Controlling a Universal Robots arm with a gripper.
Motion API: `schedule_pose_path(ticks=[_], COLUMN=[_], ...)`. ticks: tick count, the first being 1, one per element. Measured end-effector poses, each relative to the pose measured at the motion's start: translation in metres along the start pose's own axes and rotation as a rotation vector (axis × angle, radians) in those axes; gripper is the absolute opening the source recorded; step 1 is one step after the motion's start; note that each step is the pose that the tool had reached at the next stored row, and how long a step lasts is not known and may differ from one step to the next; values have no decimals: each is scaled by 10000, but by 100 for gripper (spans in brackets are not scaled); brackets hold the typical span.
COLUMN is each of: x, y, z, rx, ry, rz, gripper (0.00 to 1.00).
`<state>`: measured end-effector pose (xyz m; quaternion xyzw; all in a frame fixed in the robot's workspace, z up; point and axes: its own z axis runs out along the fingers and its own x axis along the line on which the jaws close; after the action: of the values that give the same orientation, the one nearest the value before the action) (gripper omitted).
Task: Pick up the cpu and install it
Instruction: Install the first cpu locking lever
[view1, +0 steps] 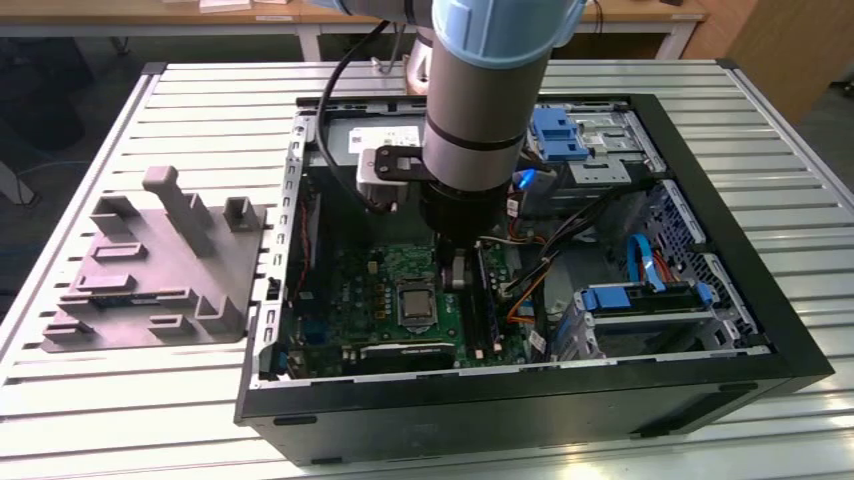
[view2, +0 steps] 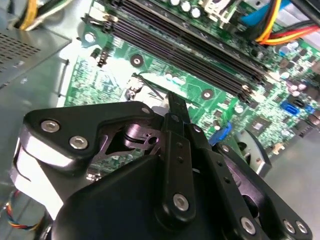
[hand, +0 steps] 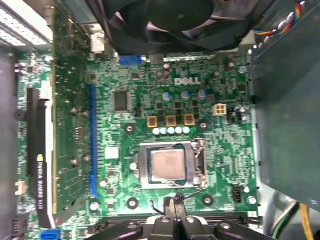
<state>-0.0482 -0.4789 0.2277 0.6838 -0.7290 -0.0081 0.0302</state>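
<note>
Fig.: cpu (hand: 168, 166) seated in socket (hand: 170, 165), install approx. done.
Hand (hand: 169, 210) fingers together, empty, just beside socket; frame not closed.

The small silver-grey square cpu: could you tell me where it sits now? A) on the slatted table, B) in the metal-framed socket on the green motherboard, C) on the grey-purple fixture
B: in the first wrist view the small silver-grey square cpu lies inside the metal-framed socket on the green motherboard.

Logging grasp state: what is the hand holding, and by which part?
Nothing: the cpu sits in the socket, and the hand next to it is shut on nothing.
</note>
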Motion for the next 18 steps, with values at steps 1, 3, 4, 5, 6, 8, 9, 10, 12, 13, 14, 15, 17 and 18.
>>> schedule_pose_path(ticks=[1,3,4,5,6,8,9,10,12,13,14,15,17,18], x=[1,5,7,8,10,13,15,18,28,33,38,43,56,60], y=[0,0,0,0,0,-1,-2,-2,-4,-5,-6,-6,-8,-8], z=[1,8,12,18,27,49,58,69,90,98,105,113,124,130], rx=[6,15,17,20,22,25,27,28,31,33,34,36,39,41], ry=[84,201,236,269,294,326,339,348,357,366,379,392,415,426], rz=[0,-9,-21,-31,-43,-76,-96,-118,-162,-181,-196,-211,-253,-279], gripper=[11,11,11,11,11,11,11,11,11,11,11,11,11,11])
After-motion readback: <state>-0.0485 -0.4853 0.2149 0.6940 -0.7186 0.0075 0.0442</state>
